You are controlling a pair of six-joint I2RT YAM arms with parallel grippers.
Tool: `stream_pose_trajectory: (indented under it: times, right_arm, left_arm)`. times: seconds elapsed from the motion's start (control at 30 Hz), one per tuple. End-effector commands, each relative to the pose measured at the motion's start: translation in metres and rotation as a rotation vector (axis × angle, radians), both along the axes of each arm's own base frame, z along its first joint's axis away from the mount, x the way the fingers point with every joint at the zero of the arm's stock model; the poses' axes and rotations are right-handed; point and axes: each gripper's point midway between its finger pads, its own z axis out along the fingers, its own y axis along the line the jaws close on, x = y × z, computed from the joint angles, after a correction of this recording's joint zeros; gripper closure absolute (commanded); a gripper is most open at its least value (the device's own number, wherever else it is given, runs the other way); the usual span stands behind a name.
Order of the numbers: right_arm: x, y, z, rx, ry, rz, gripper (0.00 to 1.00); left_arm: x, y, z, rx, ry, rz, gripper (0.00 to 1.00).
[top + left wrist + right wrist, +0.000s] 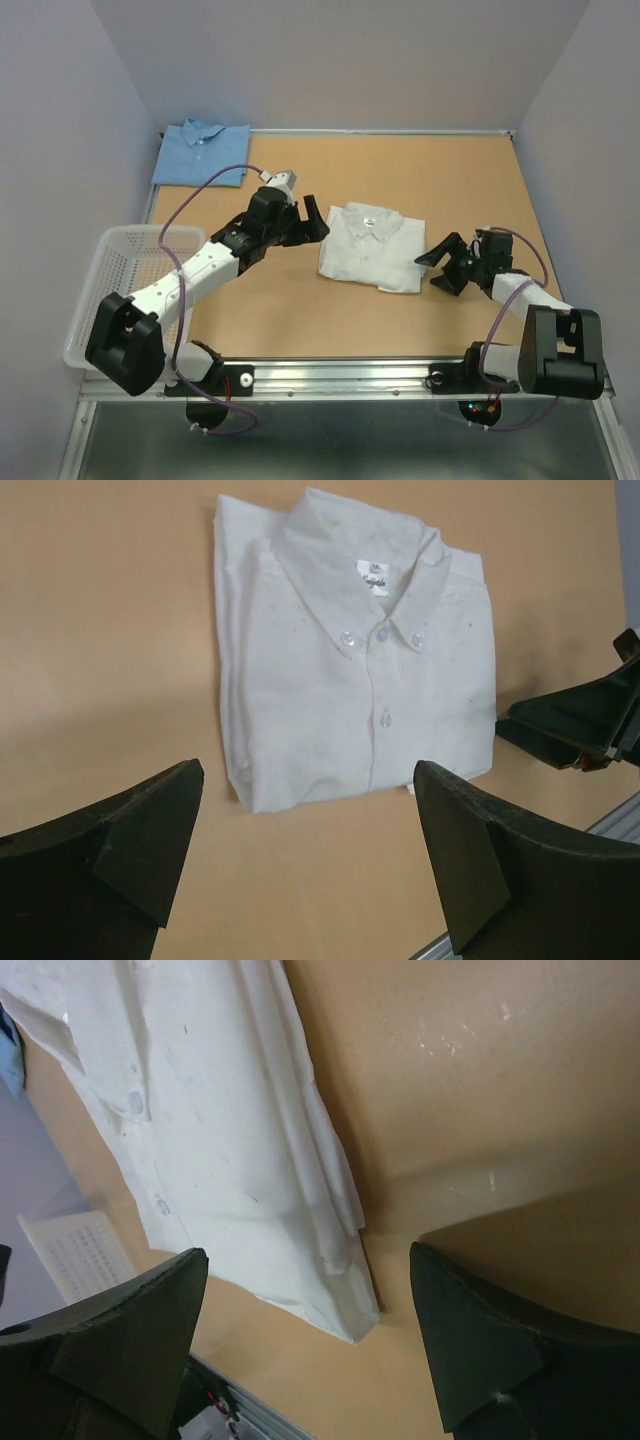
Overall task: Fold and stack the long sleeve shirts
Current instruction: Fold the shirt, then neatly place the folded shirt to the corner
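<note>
Tan board made up the table [420, 180], and near its middle lay the white shirt [370, 245], folded into a neat packet with the collar up. The blue shirt [200, 150] sat folded in the far left corner, well apart. The left gripper [310, 225] and right gripper [438, 270] flanked the white one, both spread wide and holding nothing. Stacking looked due: each should pinch through every layer at its edge and lift level, lest the fold spill open.
</note>
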Motion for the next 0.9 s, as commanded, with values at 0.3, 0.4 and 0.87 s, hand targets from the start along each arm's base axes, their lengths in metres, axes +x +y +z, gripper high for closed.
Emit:
stream_pose_trajectory:
  times: [0.3, 0.4, 0.87]
  right_arm:
    - [0.01, 0.023, -0.03, -0.115, 0.078, 0.103, 0.22]
    - [0.009, 0.025, -0.035, -0.124, 0.091, 0.113, 0.32]
    - [0.029, 0.061, -0.005, 0.062, 0.055, 0.098, 0.99]
  left_arm:
    - [-0.035, 0.027, -0.039, 0.01, 0.102, 0.077, 0.05]
    - [-0.038, 0.025, -0.038, -0.015, 0.115, 0.073, 0.06]
    - [-0.054, 0.01, -0.049, -0.176, 0.251, 0.141, 0.05]
